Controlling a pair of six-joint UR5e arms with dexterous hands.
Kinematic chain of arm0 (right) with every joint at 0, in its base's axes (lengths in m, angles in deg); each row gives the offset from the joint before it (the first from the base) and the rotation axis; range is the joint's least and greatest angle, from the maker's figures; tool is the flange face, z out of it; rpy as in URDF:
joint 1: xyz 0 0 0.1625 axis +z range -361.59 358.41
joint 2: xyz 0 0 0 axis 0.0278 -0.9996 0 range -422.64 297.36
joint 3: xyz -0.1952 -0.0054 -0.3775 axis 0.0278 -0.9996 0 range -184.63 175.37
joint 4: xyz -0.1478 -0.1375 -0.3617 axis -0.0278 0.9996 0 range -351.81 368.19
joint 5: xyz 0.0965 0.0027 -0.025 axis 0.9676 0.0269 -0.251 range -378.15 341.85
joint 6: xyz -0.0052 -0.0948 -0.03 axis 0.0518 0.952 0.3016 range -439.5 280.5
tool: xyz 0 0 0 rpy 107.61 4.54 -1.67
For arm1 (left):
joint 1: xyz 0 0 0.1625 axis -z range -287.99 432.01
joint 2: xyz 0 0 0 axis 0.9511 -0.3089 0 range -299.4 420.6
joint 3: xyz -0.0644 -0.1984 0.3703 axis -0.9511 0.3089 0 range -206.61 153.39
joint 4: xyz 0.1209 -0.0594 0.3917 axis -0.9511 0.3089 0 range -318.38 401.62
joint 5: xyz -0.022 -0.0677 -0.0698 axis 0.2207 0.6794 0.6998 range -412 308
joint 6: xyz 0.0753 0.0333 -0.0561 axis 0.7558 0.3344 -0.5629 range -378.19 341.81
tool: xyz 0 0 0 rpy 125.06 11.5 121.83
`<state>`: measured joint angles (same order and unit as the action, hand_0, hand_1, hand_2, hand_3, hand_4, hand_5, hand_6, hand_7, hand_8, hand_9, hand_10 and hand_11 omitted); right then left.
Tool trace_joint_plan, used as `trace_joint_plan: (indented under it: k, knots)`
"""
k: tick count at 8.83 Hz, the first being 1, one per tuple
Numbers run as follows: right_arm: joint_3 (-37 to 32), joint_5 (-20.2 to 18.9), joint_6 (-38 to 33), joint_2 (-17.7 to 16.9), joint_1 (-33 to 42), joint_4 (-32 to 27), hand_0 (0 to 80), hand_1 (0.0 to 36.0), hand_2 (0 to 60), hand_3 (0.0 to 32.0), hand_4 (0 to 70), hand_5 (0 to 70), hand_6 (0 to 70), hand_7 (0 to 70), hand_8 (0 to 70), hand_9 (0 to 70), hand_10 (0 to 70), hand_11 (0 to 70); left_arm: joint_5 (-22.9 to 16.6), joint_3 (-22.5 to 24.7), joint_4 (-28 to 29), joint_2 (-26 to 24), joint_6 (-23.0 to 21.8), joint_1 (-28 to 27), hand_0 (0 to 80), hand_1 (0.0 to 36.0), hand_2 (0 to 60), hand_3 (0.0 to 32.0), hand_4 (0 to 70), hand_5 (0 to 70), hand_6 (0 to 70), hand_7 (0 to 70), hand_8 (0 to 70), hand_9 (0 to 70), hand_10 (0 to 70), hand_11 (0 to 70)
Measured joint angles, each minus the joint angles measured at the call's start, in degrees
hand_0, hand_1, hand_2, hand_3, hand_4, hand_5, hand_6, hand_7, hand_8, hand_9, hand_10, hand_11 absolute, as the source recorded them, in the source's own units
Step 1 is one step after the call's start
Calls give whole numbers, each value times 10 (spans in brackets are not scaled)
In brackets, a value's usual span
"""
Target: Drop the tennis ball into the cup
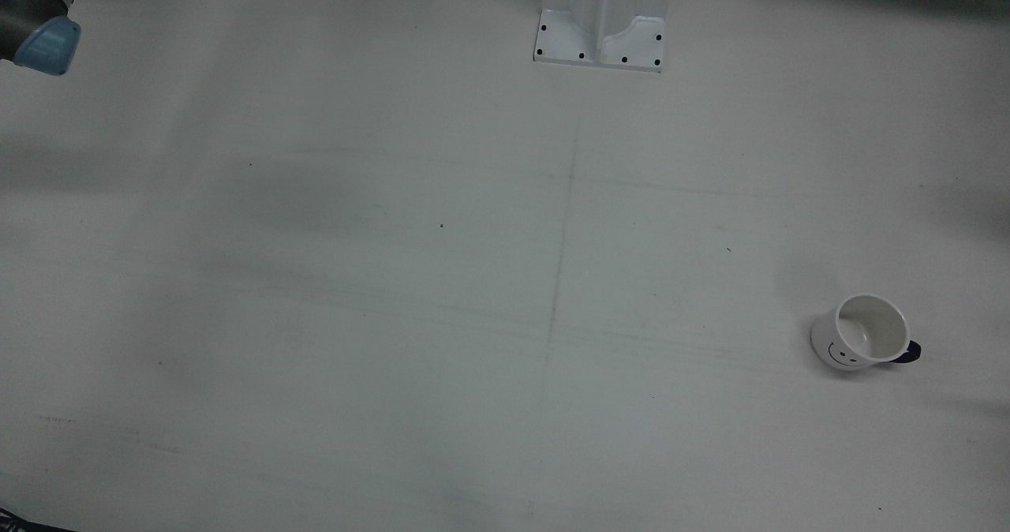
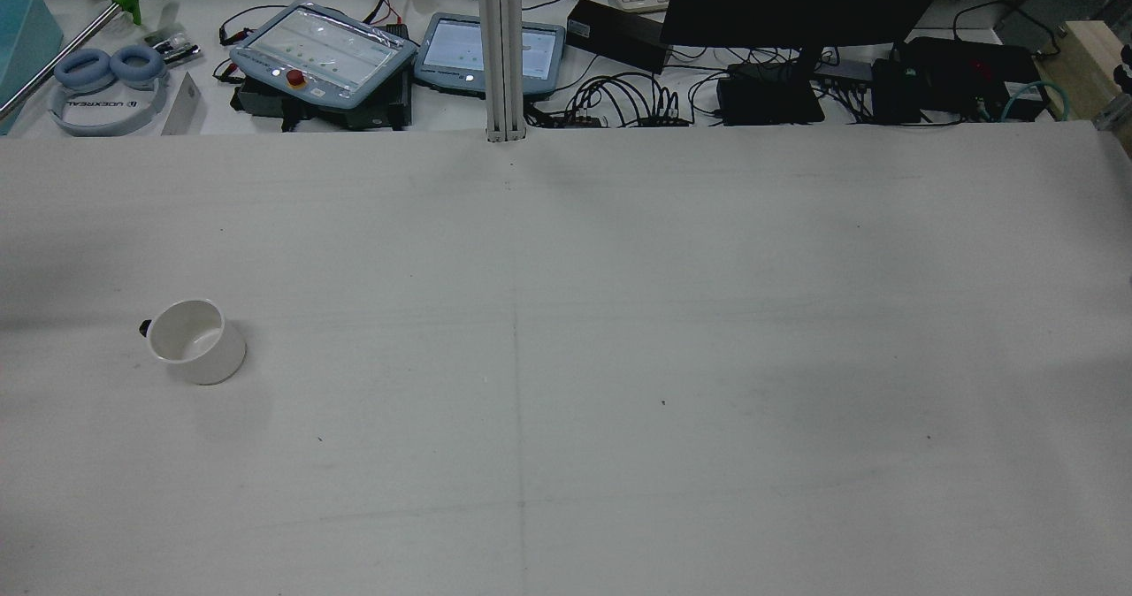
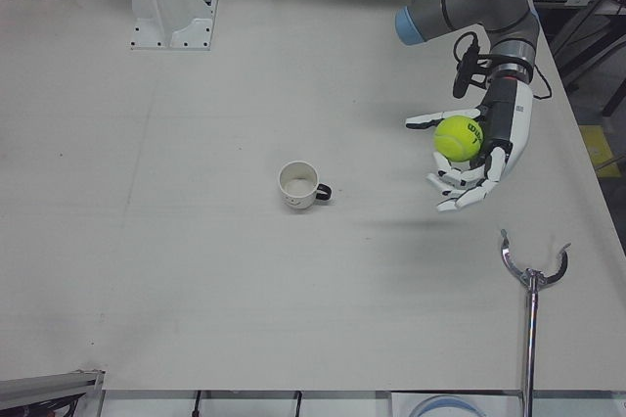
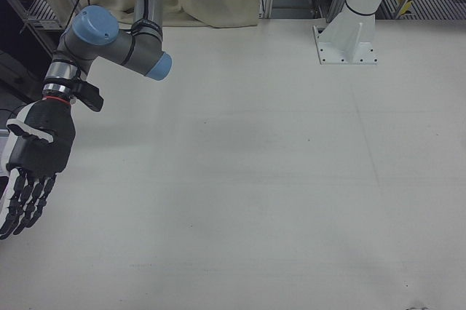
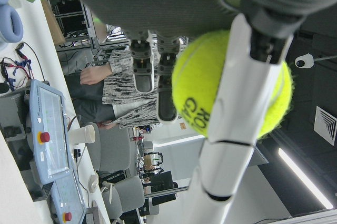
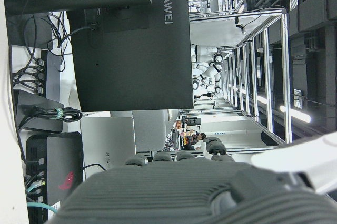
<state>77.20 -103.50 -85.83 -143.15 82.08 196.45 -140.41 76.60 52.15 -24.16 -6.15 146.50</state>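
while my left hand [image 3: 476, 148] cradles the tennis ball [image 3: 457, 138] in its curled fingers, the hold looks loose: in the left hand view one finger [image 5: 239, 108] crosses the ball and the others sit behind it, more a cage than a clamp. risk one: any quick swing or roll of the wrist could let the ball slip out before it is over the target.

further out, the cup [image 3: 298, 185] stands upright on the table [image 3: 196, 270], well apart from my left hand, handle toward that hand. risk two: its mouth is narrow against the ball, so a release made off-centre or from too high would probably strike the rim, bounce away or tip the cup.

farthest off, my right hand [image 4: 30, 161] hangs empty with fingers spread straight at the opposite table edge; it cannot catch a stray ball.
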Motion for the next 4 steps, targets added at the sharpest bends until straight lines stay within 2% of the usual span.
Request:
trace_joint_plan:
  k: [1, 2, 4]
  knots:
    - [0, 0, 0, 0, 0, 0, 0, 0, 0, 0, 0, 0, 0, 0, 0, 0, 0, 0, 0, 7, -3, -2, 14, -14, 755, 272, 67, 0, 78, 220, 700, 700, 362, 457, 156, 256]
    - [0, 0, 0, 0, 0, 0, 0, 0, 0, 0, 0, 0, 0, 0, 0, 0, 0, 0, 1, 12, -4, -7, 32, -30, 753, 276, 54, 0, 76, 205, 643, 700, 347, 459, 157, 258]
    - [0, 0, 0, 0, 0, 0, 0, 0, 0, 0, 0, 0, 0, 0, 0, 0, 0, 0, 4, 16, -13, -20, 52, -64, 734, 268, 67, 0, 71, 219, 700, 700, 363, 457, 160, 261]
